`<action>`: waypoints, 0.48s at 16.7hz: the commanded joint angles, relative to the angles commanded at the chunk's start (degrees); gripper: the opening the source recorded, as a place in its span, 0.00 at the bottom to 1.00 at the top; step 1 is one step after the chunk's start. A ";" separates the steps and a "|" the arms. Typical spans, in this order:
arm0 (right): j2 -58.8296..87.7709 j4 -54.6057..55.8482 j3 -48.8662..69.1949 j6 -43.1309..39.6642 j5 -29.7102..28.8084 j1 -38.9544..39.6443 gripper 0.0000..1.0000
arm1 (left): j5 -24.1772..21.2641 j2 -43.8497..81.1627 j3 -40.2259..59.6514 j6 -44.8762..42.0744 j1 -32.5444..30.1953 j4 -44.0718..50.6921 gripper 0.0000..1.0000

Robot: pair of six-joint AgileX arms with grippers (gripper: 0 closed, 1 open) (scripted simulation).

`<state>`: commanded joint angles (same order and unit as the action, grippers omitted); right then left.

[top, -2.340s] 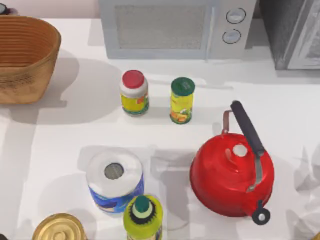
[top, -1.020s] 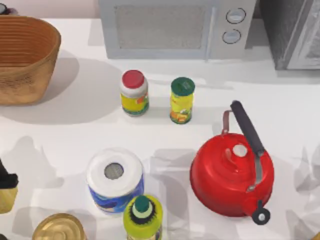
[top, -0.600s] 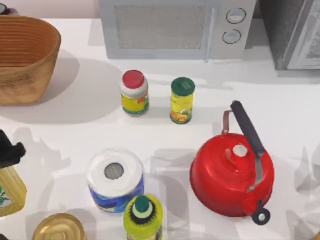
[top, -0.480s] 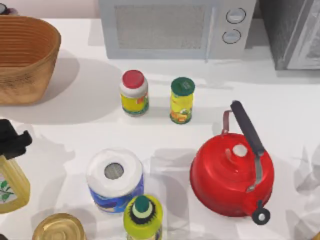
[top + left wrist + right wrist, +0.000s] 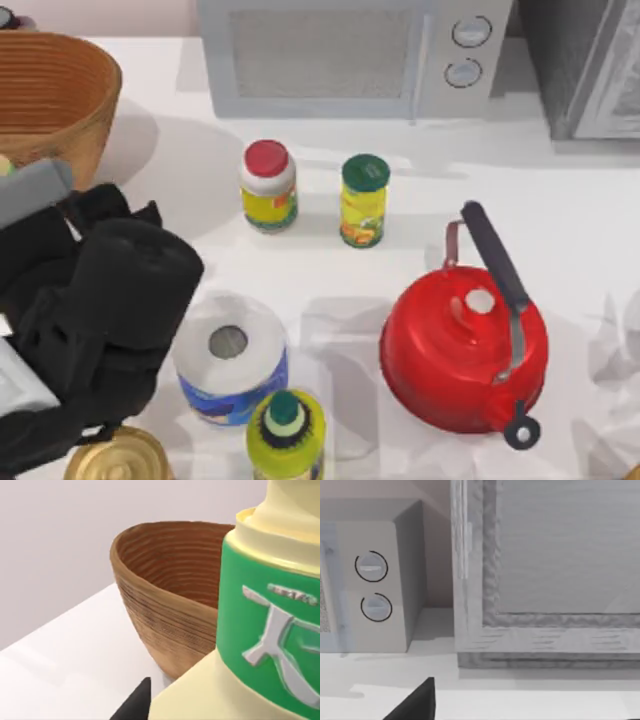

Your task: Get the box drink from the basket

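Left arm [image 5: 90,320] extends over the table's left side, its bulk dark and high toward the camera. Left tool's finger tip [image 5: 134,702] visible. Right tool's finger tip [image 5: 417,702] visible.

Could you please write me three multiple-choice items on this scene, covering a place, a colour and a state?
1. Where is the red kettle?
A. To the top view's right of the paper roll
B. Inside the basket
C. On the microwave

2. What colour is the band on the box drink?
A. Red
B. Green
C. Blue

3. What is the box drink's state?
A. Lying in the basket
B. Held outside the basket
C. Tipped over by the kettle

Answers:
1. A: the red kettle stands on the table, right of the paper roll.
2. B: the box drink bears a green band.
3. B: it sits at the left gripper, in front of the basket.
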<state>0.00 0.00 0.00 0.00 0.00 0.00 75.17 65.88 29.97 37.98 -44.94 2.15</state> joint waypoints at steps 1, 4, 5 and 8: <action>0.00 0.00 0.00 0.00 0.00 0.00 1.00 | 3.72 3.13 1.46 1.78 -2.14 0.06 0.00; 0.00 0.00 0.00 0.00 0.00 0.00 1.00 | 12.41 10.42 4.79 5.93 -7.10 0.28 0.00; 0.00 0.00 0.00 0.00 0.00 0.00 1.00 | 14.30 12.02 5.50 6.84 -8.17 0.33 0.00; 0.00 0.00 0.00 0.00 0.00 0.00 1.00 | 16.38 13.81 6.29 7.86 -9.37 0.40 0.00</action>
<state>0.00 0.00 0.00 0.00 0.00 0.00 91.55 79.69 36.26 45.85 -54.31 2.55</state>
